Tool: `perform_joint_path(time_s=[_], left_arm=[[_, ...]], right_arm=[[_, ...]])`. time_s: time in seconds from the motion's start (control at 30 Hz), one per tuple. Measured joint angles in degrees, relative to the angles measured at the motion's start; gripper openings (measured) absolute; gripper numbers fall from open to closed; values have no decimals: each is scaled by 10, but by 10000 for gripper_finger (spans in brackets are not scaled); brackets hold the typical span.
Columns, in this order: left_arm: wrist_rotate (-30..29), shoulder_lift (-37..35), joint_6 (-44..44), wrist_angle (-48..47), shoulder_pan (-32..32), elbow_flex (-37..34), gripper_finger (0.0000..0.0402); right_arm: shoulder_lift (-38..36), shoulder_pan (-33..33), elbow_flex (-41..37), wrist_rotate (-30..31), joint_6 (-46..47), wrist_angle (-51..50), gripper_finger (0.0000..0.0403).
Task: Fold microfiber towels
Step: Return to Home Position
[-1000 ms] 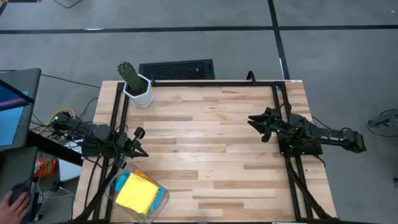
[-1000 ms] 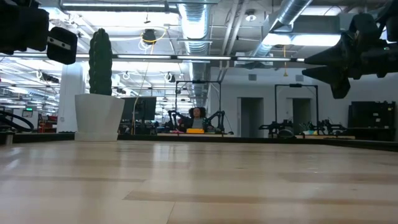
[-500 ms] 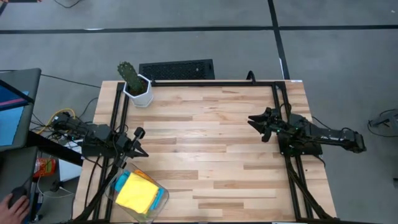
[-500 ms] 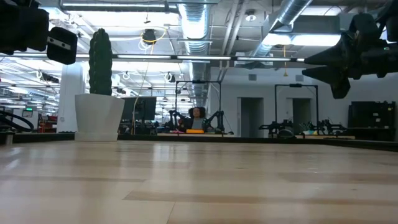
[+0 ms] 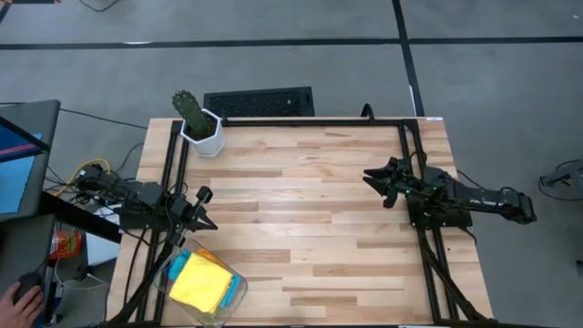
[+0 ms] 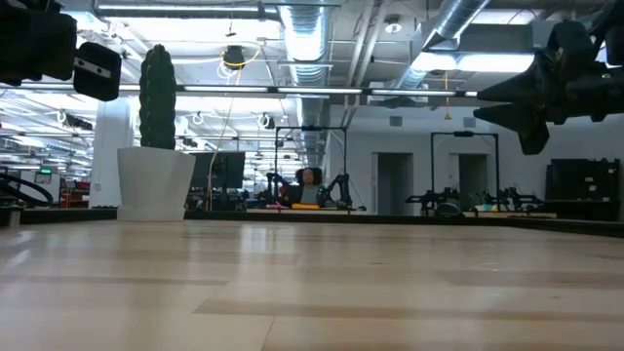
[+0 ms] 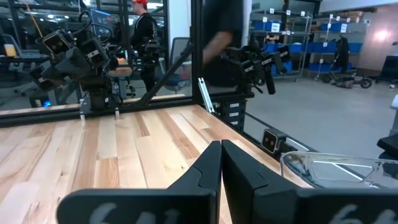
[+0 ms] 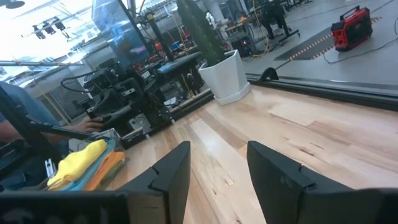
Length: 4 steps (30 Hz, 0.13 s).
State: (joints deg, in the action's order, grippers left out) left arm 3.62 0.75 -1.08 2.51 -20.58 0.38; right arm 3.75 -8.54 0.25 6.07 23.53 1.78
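Homing, likely final: yellow folded microfiber towel [image 5: 196, 284] tops clear plastic bin [image 5: 242, 286]; left gripper [image 7: 221, 146], fingers together, near it; right gripper [image 8: 219, 149], fingers parted, well apart; only parking remains.

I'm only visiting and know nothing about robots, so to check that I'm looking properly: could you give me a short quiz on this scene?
1. Which towel lies on top in the transparent bin? A green, B yellow, C orange.
2. True or false: the cactus stands at a corner of the table.
3. Fill in: the ___ arm's jaws stand apart.

Key: 1 B, the yellow towel. 2 true. 3 right: the right arm has its jaws apart, while the left arm has its jaws shut.
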Motion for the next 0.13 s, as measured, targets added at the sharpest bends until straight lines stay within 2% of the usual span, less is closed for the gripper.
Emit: perform_joint_path(time_s=[0.13], left_arm=[[0, 0, 0, 0, 0, 0, 4]], right_arm=[[0, 0, 0, 0, 0, 0, 182]])
